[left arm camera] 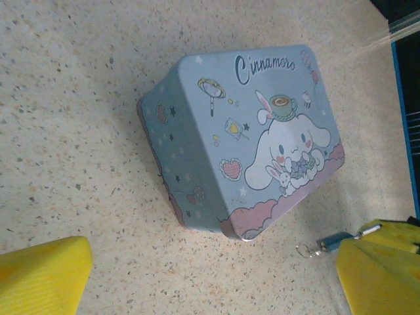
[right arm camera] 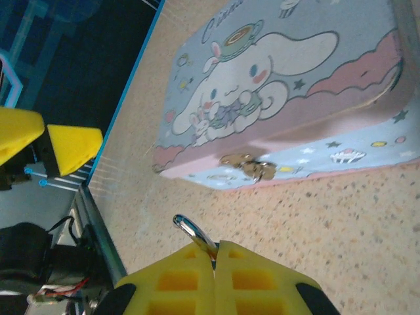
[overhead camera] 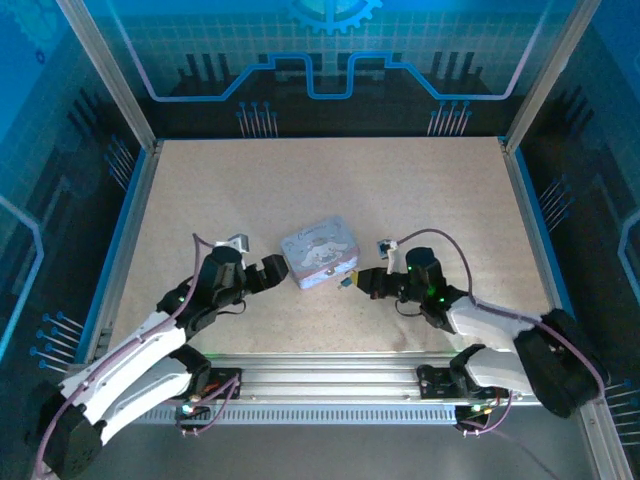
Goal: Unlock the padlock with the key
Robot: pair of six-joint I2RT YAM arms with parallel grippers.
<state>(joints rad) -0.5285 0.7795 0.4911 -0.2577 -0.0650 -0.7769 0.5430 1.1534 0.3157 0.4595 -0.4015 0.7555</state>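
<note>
The padlock (left arm camera: pixel 338 241) has a small teal body. It hangs at the tip of my right gripper (overhead camera: pixel 358 283), just off the near right corner of the pale blue cartoon tin (overhead camera: pixel 318 252). In the right wrist view my right gripper (right arm camera: pixel 215 252) is shut, and the padlock's silvery shackle loop (right arm camera: pixel 191 231) sticks out between its pads. A thin wire ring (left arm camera: pixel 305 249) dangles from the body's free end; I cannot make out the key. My left gripper (overhead camera: pixel 262 275) stands open at the tin's left side, nothing between its fingers (left arm camera: pixel 42 275).
The tin (left arm camera: pixel 249 144) lies flat on the speckled table (overhead camera: pixel 200 200), its small brass clasp (right arm camera: pixel 249 167) facing my right gripper. Blue-edged walls and aluminium posts ring the table. A metal rail (overhead camera: pixel 330 375) runs along the near edge.
</note>
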